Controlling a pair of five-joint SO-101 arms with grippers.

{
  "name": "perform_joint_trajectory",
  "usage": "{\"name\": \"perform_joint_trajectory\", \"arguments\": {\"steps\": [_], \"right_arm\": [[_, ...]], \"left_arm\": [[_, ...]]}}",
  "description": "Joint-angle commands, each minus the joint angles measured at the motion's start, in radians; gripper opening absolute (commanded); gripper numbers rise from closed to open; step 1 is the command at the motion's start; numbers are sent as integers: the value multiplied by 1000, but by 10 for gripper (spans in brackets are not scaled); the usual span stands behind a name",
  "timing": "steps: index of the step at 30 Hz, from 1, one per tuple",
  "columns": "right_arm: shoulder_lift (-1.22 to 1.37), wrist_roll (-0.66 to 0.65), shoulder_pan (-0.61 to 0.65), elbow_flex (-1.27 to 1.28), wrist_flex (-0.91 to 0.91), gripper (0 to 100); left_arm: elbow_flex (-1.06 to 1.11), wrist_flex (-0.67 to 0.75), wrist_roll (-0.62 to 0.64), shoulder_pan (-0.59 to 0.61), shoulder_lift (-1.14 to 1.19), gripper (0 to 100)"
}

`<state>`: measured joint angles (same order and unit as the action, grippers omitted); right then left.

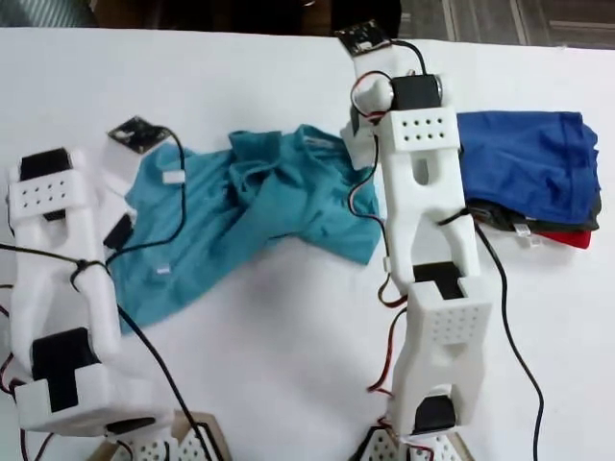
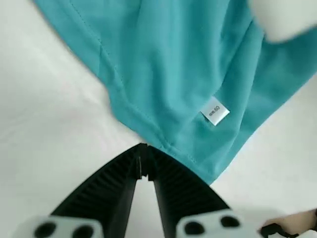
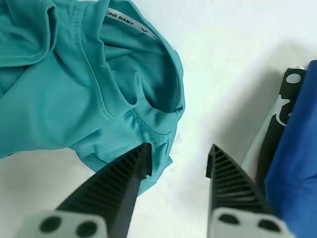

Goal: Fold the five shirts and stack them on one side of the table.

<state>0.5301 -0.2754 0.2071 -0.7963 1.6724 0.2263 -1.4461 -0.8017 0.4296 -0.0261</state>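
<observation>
A teal shirt (image 1: 250, 206) lies crumpled on the white table (image 1: 288, 365), left of centre. My left gripper (image 2: 143, 153) is shut, its tips empty at the hem of the teal shirt (image 2: 173, 64) near a small white tag (image 2: 215, 111). My right gripper (image 3: 179, 153) is open at the collar end of the teal shirt (image 3: 64, 84). One finger (image 3: 124, 173) overlaps the cloth's edge and the other stands over bare table. A folded blue shirt (image 1: 524, 163) tops a stack at the right, over a black one (image 1: 500, 219) and a red one (image 1: 562, 237).
The left arm (image 1: 58, 240) stands at the table's left edge and the right arm (image 1: 423, 192) rises between the teal shirt and the stack. Cables (image 1: 509, 317) trail across the front. The blue shirt's edge (image 3: 297, 163) lies close beside my right gripper.
</observation>
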Motion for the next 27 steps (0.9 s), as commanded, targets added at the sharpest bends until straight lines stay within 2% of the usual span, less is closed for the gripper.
{"name": "perform_joint_trajectory", "arguments": {"steps": [1,4,9,19,27], "right_arm": [[-18,0,18,-43,8,181],[-39,0,36,-43,18,181],[-73,-2,58,-43,15,181],[-74,-2,50,-43,13,181],[-82,-2,48,-40,18,181]], "left_arm": [[8,15,-8,6,-29,32],[73,48,-40,11,-28,57],[242,186,-107,11,-31,97],[259,233,-114,11,-28,98],[384,341,-144,11,-28,98]]}}
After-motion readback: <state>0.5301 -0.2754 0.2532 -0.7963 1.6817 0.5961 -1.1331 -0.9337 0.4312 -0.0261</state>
